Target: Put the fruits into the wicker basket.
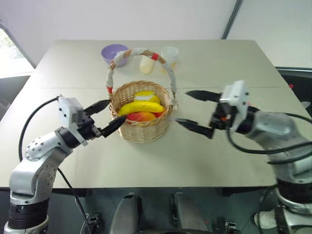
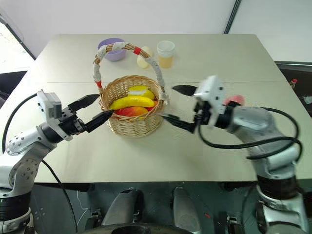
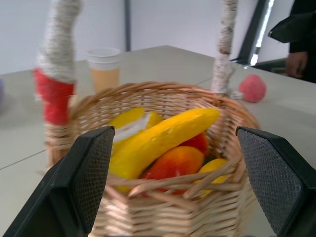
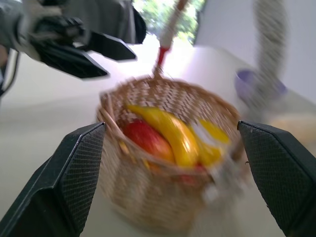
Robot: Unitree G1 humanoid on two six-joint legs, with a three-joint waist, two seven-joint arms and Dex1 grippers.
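Fruits [image 1: 143, 108] lie in the wicker basket [image 1: 141, 127] mid-table, so you see them only partly past its rim. Your left gripper [image 1: 106, 118] and right gripper [image 1: 195, 111] flank it, jaws wide, holding nothing; whether any fingertip touches the weave is unclear.

table [image 1: 204, 161]: beige | wall [image 1: 122, 19]: white | window [image 1: 7, 46]: left, bright

Soft, even daylight is washing over my table [image 1: 204, 156], coming brightest from a window at the far left, where the view is blowing out to white. Shadows are lying faint under the basket [image 1: 141, 127]. My head views are staying sharp; my right wrist view is smearing the basket and handle with motion blur.
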